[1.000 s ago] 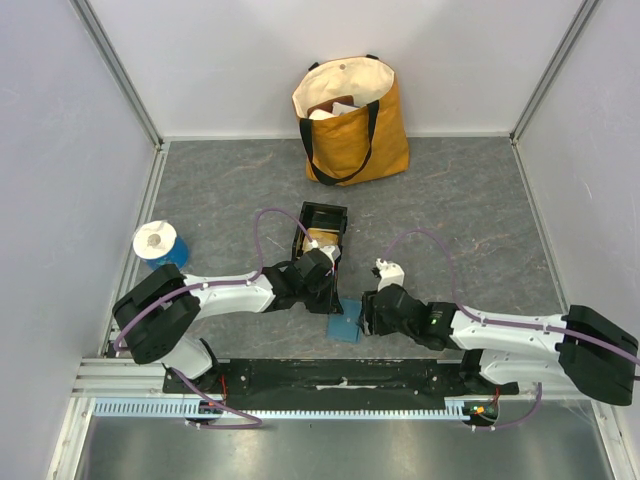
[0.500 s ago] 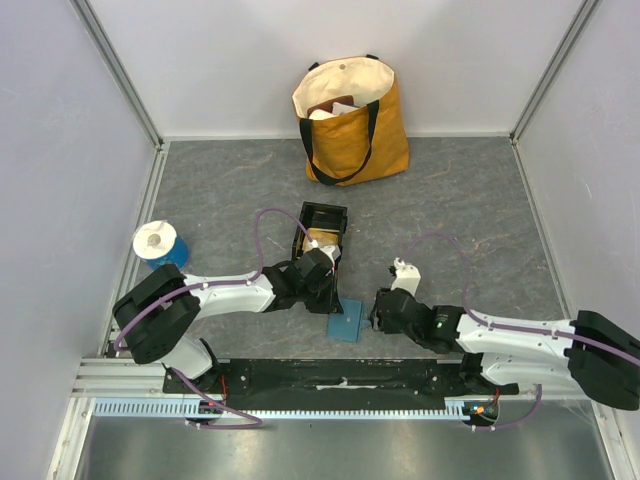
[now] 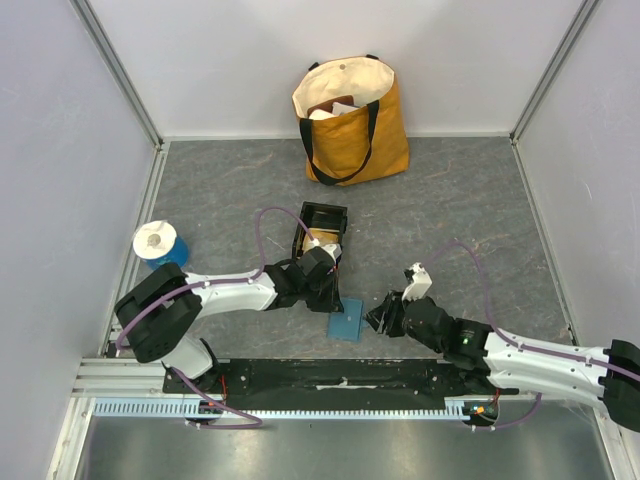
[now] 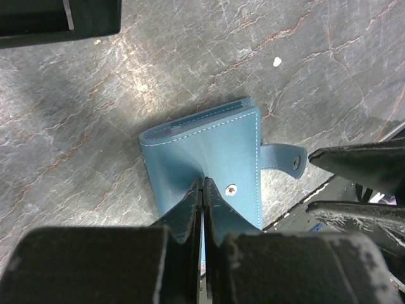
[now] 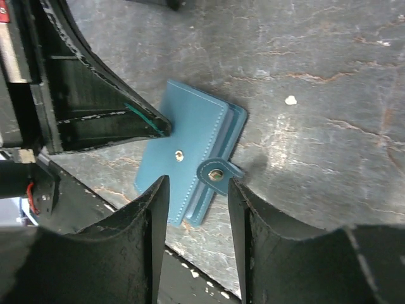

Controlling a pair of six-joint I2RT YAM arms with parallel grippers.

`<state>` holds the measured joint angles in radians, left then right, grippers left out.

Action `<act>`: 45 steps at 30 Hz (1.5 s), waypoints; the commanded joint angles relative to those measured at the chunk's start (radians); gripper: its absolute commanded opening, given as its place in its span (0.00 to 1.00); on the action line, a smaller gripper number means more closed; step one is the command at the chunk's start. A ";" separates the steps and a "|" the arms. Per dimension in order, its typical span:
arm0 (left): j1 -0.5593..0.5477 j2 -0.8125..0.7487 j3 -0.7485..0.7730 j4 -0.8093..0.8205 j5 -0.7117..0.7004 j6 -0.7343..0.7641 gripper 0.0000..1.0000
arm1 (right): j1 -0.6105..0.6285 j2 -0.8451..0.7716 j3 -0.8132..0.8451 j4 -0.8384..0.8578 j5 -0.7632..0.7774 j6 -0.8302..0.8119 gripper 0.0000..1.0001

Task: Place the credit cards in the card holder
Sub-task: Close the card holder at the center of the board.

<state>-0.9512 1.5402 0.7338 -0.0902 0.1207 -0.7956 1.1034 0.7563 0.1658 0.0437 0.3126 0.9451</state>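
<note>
The teal card holder (image 3: 346,322) lies folded shut on the grey table, near the front edge. My left gripper (image 4: 202,185) is shut, its tips pressing down on the holder's cover (image 4: 215,149) beside the snap stud. My right gripper (image 5: 196,190) is open and sits just right of the holder (image 5: 186,142). The loose snap tab (image 5: 214,172) lies between its fingertips, untouched. A tan credit card (image 3: 322,241) lies in the black tray (image 3: 336,214) behind the left gripper. No card shows in either gripper.
A yellow and cream tote bag (image 3: 350,120) stands at the back wall. A blue and white tape roll (image 3: 156,243) sits at the left. The black base rail (image 3: 330,375) runs just in front of the holder.
My right arm has risen a little and turned, so its gripper now sits a little off the holder's edge. The left gripper and the holder have stayed put.
</note>
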 commanded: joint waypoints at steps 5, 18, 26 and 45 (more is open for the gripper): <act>-0.003 0.017 0.039 -0.022 -0.018 0.052 0.05 | -0.011 0.032 0.008 0.111 -0.015 0.053 0.38; -0.004 -0.052 0.038 -0.022 0.026 0.078 0.11 | -0.046 -0.022 -0.015 -0.087 0.086 0.212 0.12; -0.004 -0.068 -0.010 0.007 0.080 0.121 0.10 | -0.047 0.149 0.052 -0.024 0.025 0.147 0.11; -0.006 -0.006 -0.053 0.078 0.089 0.059 0.06 | -0.054 0.245 0.093 0.059 -0.018 0.063 0.13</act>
<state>-0.9512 1.5181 0.6868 -0.0456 0.2169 -0.7219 1.0554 0.9787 0.2035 0.0547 0.3046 1.0542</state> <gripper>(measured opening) 0.058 0.121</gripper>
